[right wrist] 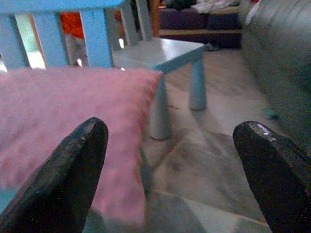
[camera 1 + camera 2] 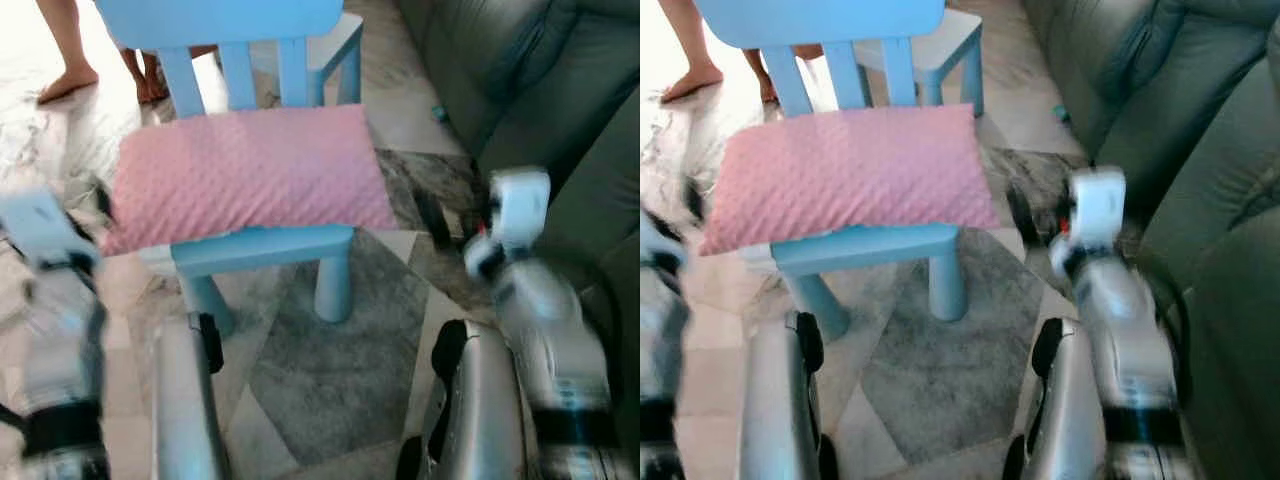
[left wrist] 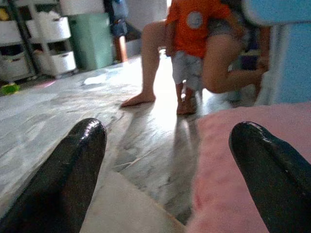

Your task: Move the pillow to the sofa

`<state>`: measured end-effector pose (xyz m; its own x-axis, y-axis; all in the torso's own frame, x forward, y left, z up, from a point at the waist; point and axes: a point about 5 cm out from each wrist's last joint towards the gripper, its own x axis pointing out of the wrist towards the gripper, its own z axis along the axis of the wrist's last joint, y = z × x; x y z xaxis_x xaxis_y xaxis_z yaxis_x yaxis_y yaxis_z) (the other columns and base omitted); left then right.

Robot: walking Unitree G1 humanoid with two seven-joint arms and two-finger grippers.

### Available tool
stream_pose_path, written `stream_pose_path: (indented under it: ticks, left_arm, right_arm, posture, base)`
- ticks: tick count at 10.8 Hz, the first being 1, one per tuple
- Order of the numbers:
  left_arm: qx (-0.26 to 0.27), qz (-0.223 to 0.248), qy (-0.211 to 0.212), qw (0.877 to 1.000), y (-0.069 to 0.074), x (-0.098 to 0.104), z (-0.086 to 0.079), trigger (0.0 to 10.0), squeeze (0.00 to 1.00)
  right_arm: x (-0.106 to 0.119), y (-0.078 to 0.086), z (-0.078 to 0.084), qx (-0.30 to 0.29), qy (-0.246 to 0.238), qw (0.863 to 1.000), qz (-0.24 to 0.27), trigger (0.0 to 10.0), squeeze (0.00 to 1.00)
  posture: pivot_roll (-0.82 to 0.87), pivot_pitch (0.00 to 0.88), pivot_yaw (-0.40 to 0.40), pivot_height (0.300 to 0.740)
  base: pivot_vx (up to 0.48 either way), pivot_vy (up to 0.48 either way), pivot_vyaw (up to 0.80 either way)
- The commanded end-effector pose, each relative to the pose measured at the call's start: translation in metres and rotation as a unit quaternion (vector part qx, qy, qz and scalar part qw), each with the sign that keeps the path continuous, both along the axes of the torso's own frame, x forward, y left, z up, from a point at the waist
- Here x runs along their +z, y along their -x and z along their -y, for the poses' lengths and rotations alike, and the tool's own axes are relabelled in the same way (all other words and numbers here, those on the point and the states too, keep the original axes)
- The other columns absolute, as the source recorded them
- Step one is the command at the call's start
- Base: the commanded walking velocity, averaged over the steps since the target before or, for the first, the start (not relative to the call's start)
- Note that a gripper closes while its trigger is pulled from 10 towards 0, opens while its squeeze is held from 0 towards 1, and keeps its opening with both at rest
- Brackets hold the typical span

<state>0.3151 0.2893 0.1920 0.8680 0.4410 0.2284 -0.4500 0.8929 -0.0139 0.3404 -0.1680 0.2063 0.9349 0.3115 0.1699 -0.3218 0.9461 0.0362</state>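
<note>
Left eye view shows a soft pink bumpy pillow [image 2: 245, 175] lying flat on the seat of a small light blue plastic chair [image 2: 262, 248]. It covers the whole seat and hangs over both sides. The chair stands on a grey and white marble floor [image 2: 330, 385]. A dark green leather sofa [image 2: 560, 110] is off to the robot's right, well apart from the pillow.

The left gripper [image 3: 167, 170] is near the pillow's left end, with its two black fingers [image 3: 65, 179] spread wide and nothing between them. One finger is over the pink edge and the other is over the floor. The right gripper [image 1: 170, 172] is near the pillow's right end, also wide open and holding nothing. Both silver arms look blurry.

Behind the chair stands another little pale blue chair [image 1: 163, 53]. Further back a person's bare legs [image 3: 150, 63] and a small child in an orange shirt [image 3: 194, 29] are on the floor
</note>
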Motion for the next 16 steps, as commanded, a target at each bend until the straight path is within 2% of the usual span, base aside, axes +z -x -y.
stream_pose_path:
  ticks: [1,2,3,4,6,8,9,10,11,12,13,14,16]
  left_arm:
    - [0.028,-0.015,0.009,0.999,0.001,-0.006,-0.013,10.0,0.0]
    - [0.043,-0.031,0.051,0.997,-0.006,-0.01,-0.024,10.0,0.0]
    - [0.042,-0.033,0.089,0.995,-0.014,-0.012,-0.029,10.0,0.0]
    - [0.033,-0.033,0.101,0.994,-0.021,-0.01,-0.031,10.0,0.0]
    - [-0.014,-0.011,0.113,0.993,-0.04,0.006,-0.024,10.0,0.0]
    - [-0.052,0.0,0.117,0.992,-0.06,0.025,-0.008,10.0,0.0]
    - [-0.057,0.002,0.121,0.991,-0.063,0.027,-0.006,10.0,0.0]
    - [-0.072,0.015,0.134,0.988,-0.069,0.033,0.0,10.0,0.0]
    - [-0.079,0.022,0.135,0.987,-0.072,0.036,0.005,10.0,1.0]
    - [-0.082,0.02,0.133,0.988,-0.075,0.039,0.009,10.0,0.71]
    - [-0.091,0.018,0.137,0.986,-0.079,0.04,0.014,10.0,0.0]
    - [-0.097,0.02,0.146,0.984,-0.081,0.042,0.015,10.0,0.0]
    - [-0.101,0.028,0.192,0.976,-0.084,0.048,0.015,10.0,0.0]
  right_arm:
    - [-0.001,-0.006,0.0,0.021,-0.027,0.999,-0.017,10.0,0.0]
    - [0.007,-0.021,-0.016,0.068,-0.044,0.997,-0.021,10.0,0.0]
    - [0.015,-0.035,-0.028,0.092,-0.061,0.994,-0.02,10.0,0.0]
    - [0.022,-0.045,-0.035,0.1,-0.063,0.993,-0.015,10.0,0.0]
    - [0.033,-0.06,-0.052,0.127,-0.043,0.991,-0.012,10.0,0.0]
    - [0.043,-0.07,-0.057,0.079,0.047,0.995,0.024,10.0,0.0]
    - [0.044,-0.07,-0.057,0.068,0.064,0.995,0.033,10.0,0.0]
    - [0.045,-0.073,-0.056,0.06,0.058,0.996,0.03,10.0,0.0]
    - [0.046,-0.074,-0.056,0.053,0.059,0.996,0.033,10.0,0.0]
    - [0.047,-0.075,-0.055,0.047,0.062,0.996,0.036,10.0,0.0]
    - [0.05,-0.077,-0.051,0.035,0.061,0.997,0.042,10.0,0.0]
    - [0.054,-0.078,-0.049,0.026,0.057,0.997,0.047,10.0,0.0]
    - [0.059,-0.081,-0.045,0.015,0.023,0.999,0.034,10.0,0.0]
  posture:
    - [-0.05,0.202,-0.021,0.3]
    - [-0.04,0.209,-0.023,0.3]
    - [-0.03,0.218,-0.027,0.3]
    - [-0.02,0.227,-0.029,0.3]
    - [-0.01,0.256,-0.029,0.3]
    - [-0.01,0.278,-0.028,0.3]
    - [-0.01,0.279,-0.027,0.3]
    - [-0.01,0.286,-0.025,0.3]
    - [-0.01,0.286,-0.024,0.3]
    - [-0.01,0.289,-0.022,0.3]
    - [-0.01,0.289,-0.021,0.3]
    - [-0.01,0.29,-0.02,0.3]
    - [-0.01,0.296,-0.018,0.3]
  base:
    - [0.0,0.0,0.0]
    - [0.0,0.0,0.0]
    - [0.0,0.0,0.0]
    - [0.0,0.0,0.0]
    - [0.0,0.0,0.0]
    - [0.0,0.0,0.0]
    - [0.0,0.0,0.0]
    - [0.0,0.0,0.0]
    - [0.0,0.0,0.0]
    - [0.0,0.0,0.0]
    - [0.0,0.0,0.0]
    - [0.0,0.0,0.0]
    - [0.0,0.0,0.0]
